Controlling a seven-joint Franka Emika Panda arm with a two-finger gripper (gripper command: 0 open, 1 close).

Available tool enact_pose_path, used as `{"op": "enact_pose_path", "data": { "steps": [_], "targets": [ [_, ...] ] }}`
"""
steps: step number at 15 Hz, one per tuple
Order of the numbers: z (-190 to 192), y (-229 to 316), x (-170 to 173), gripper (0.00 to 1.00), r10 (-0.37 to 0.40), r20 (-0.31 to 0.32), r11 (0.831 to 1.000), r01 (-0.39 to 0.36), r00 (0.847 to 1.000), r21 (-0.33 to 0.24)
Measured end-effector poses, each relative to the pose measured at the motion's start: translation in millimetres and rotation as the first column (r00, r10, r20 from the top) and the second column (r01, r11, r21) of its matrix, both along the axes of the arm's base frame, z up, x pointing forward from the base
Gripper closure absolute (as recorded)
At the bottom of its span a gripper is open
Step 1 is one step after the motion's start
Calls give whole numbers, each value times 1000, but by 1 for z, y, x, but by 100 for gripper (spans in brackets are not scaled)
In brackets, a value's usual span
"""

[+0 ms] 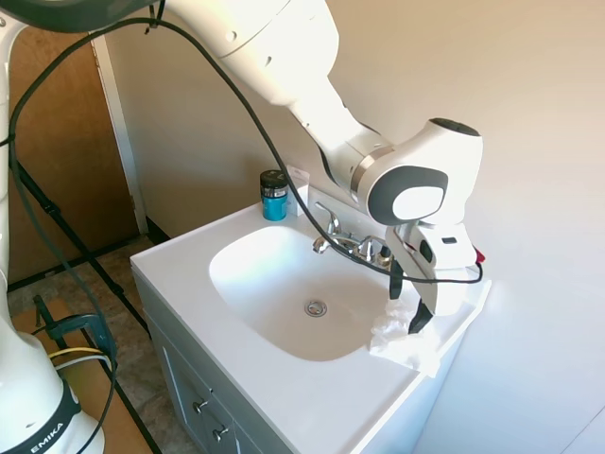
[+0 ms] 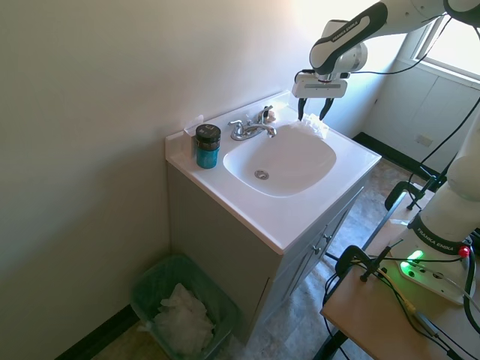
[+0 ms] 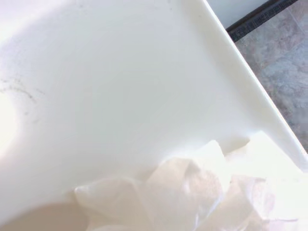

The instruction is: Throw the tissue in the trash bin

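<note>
The tissue point(image 1: 405, 342) is a white crumpled wad lying on the white counter by the sink's rim, on the side away from the wall-side jar. It also shows as a small white lump point(image 2: 315, 126) at the sink's rim and fills the lower part of the wrist view point(image 3: 192, 197). My gripper point(image 1: 408, 303) hangs just above it, open, its dark fingers pointing down to either side of the wad's top point(image 2: 313, 112). The trash bin point(image 2: 146, 283), a green mesh basket with white paper inside, stands on the floor beside the vanity, against the wall.
The sink basin point(image 2: 281, 161) takes up the middle of the counter, with a chrome faucet point(image 2: 250, 129) at its back. A teal jar with a black lid point(image 2: 207, 145) stands at the counter's corner near the wall. The cabinet front has doors with knobs point(image 1: 200, 407).
</note>
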State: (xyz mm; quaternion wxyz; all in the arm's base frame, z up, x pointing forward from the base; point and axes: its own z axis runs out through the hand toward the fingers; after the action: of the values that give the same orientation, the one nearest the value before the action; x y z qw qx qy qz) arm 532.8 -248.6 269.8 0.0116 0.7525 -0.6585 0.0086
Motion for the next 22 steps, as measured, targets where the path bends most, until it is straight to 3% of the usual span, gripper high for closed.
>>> {"op": "enact_pose_path", "data": {
  "steps": [2,3,8,22],
  "targets": [
    [-7,-6,-2,0,-13,-9,1000,13,1000,6],
    [-12,-7,-4,100,-14,-16,1000,15,1000,10],
    [-27,-9,-6,100,-9,-28,1000,10,1000,29],
    [-26,5,2,100,3,-8,999,-3,1000,45]
  ]
}}
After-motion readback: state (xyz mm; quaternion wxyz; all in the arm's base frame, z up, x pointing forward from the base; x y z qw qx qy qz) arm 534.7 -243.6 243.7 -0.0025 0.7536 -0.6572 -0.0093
